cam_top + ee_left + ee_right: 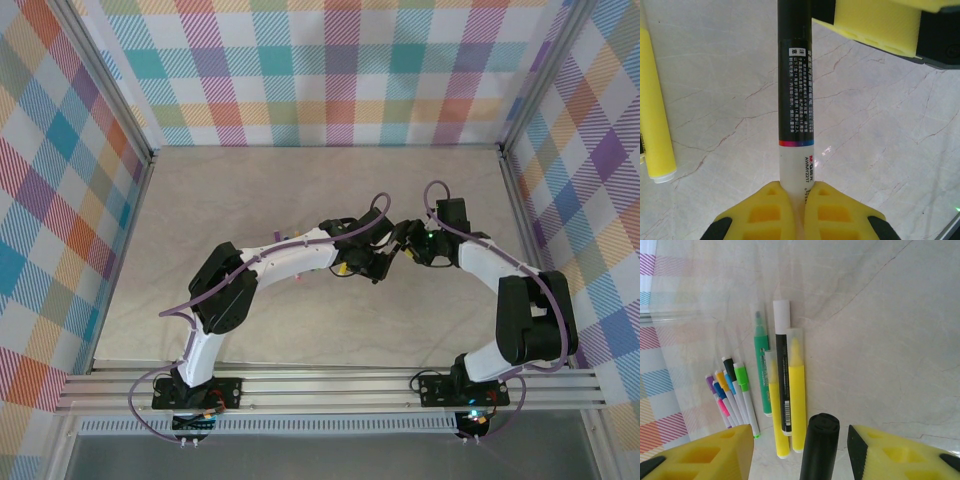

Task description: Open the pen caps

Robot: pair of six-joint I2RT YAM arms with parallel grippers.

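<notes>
Pinching the white tail of a black-barrelled pen (795, 90), the left end effector (802, 194) is pressed together on it. The pen looks light, stiff and smooth, so a firm hold near each end should suit a straight pull. Its black end (820, 440), likely the cap, sits between the spread fingers of the right end effector (800, 437), unclamped. Beyond those fingers, the bench (880, 340) carries two yellow highlighters (796, 390), one green marker (761, 375), one black marker (783, 385) with a white end, and about six thin white-barrelled pens (737, 400) with coloured caps.
</notes>
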